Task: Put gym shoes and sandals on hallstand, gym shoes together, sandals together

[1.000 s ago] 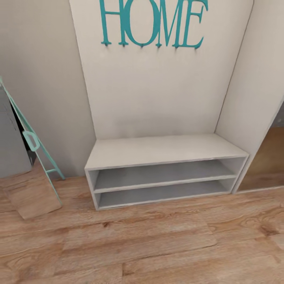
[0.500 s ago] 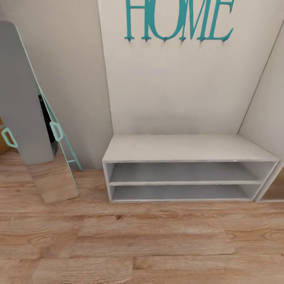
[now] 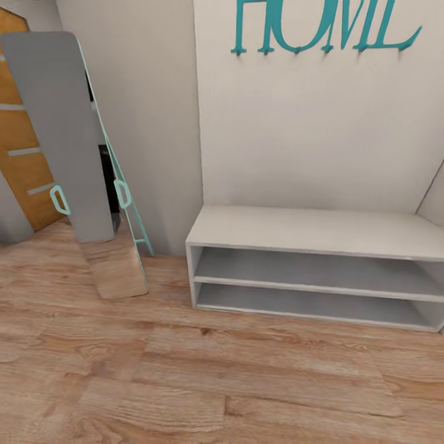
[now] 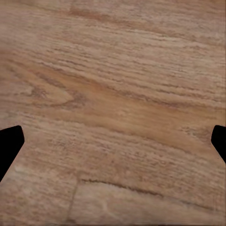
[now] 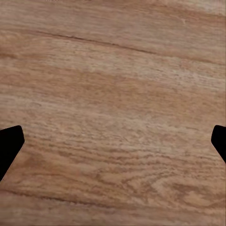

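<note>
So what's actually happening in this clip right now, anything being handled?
Nothing is being handled. The head view faces the pale grey-white hallstand bench, its two low open shelves bare, below teal wall lettering; a teal-framed mirror leans on the wall beside it. Both wrist views look down at the light brown wood-plank floor, with the left gripper and right gripper fingers wide apart, holding nothing.

L pincer [image 4: 113, 146] tips: black, angular | R pincer [image 5: 113, 146] same (matte)
</note>
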### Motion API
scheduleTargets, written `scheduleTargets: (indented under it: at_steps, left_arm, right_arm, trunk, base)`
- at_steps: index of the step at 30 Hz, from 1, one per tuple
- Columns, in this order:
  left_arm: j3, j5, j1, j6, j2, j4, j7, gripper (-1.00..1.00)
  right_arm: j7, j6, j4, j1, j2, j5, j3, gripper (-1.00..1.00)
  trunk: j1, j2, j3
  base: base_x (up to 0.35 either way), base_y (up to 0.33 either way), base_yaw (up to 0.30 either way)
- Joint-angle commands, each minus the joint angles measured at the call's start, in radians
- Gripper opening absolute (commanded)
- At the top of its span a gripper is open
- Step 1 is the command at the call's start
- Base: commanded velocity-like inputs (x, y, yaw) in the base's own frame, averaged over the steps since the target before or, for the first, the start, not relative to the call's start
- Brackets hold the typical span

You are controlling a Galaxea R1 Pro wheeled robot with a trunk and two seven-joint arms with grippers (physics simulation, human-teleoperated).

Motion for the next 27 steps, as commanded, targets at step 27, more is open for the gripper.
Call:
scheduleTargets:
  at_steps: [27]
  left_arm:
    - [-0.002, 0.010, 0.001, -0.005, 0.001, 0.000, -0.001, 1.00]
  right_arm:
    - [0.000, -0.003, 0.000, 0.000, 0.000, 0.002, 0.000, 1.00]
  trunk:
    - [0.000, 0.000, -0.011]
  base:
    - [0.019, 0.007, 0.274]
